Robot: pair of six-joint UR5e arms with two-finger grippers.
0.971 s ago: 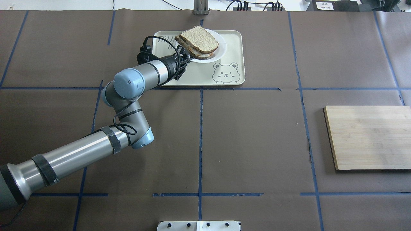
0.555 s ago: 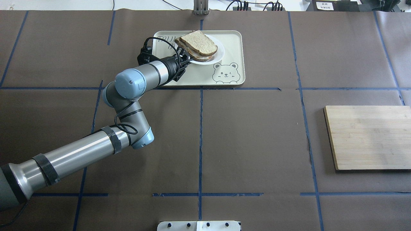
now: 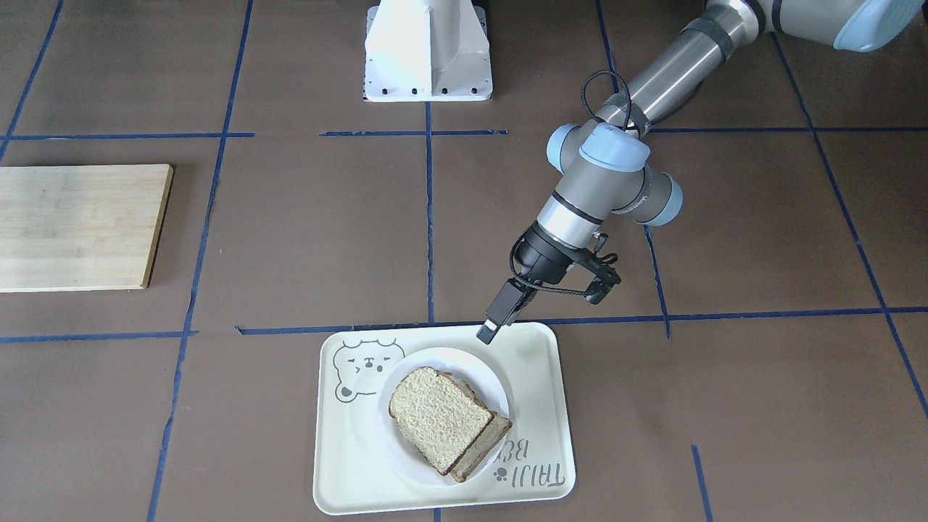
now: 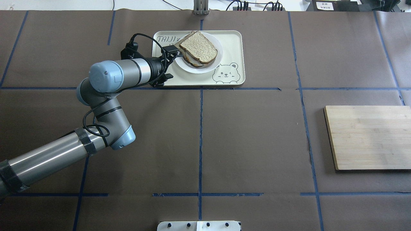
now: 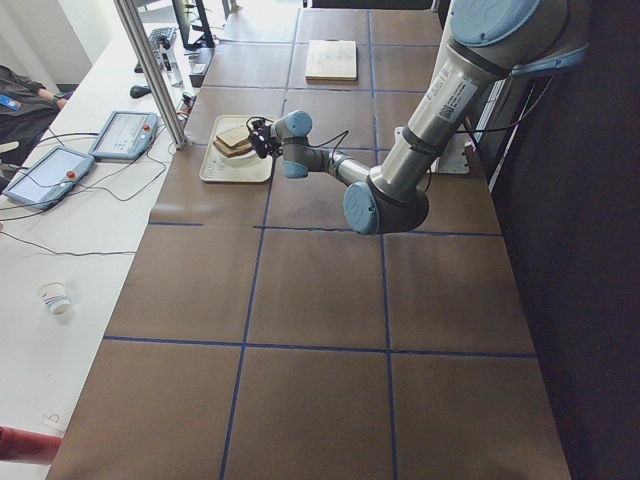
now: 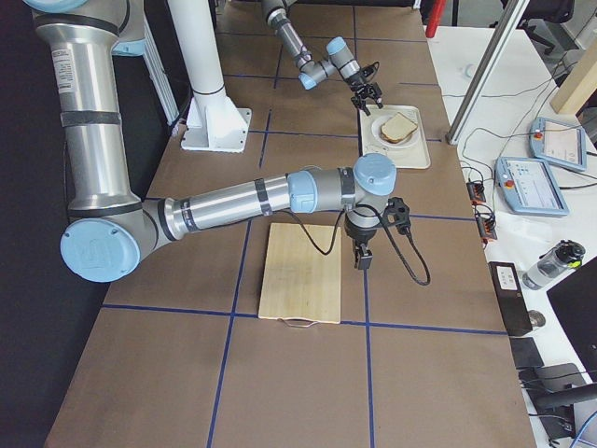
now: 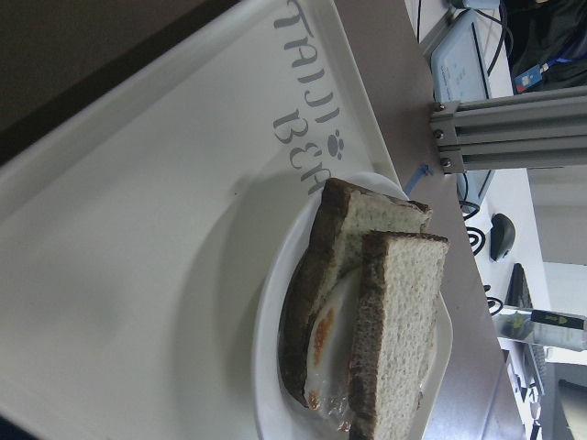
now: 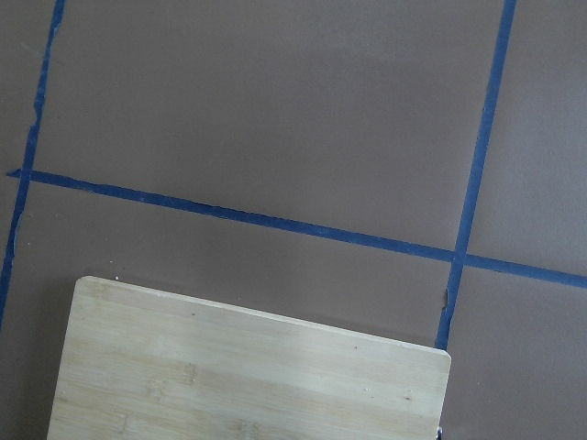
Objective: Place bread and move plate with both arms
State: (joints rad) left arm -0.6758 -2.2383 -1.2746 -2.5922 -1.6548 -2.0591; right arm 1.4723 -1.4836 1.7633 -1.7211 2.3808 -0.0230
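The bread [image 4: 198, 47] lies as the top slice of a stack on the white plate [image 4: 200, 69], and the plate rests flat on the cream bear tray [image 4: 231, 41]. In the left wrist view the bread [image 7: 404, 321] sits over a darker-crusted slice [image 7: 307, 302] with a pale filling between them. My left gripper [image 4: 171, 50] hovers at the plate's left rim, open and holding nothing. From the front it [image 3: 489, 330] hangs over the tray's edge, apart from the plate [image 3: 420, 362]. My right gripper [image 6: 362, 257] hangs beside the wooden board; I cannot tell whether it is open or shut.
A wooden cutting board [image 4: 369, 138] lies at the right side of the table and also fills the bottom of the right wrist view [image 8: 248, 367]. The white pedestal base [image 3: 428, 51] stands at the robot's side. Blue tape lines cross the brown table cover.
The plate with the stack went from held and raised to lying flat on the tray. My left gripper let go of its rim and drew back to the left.
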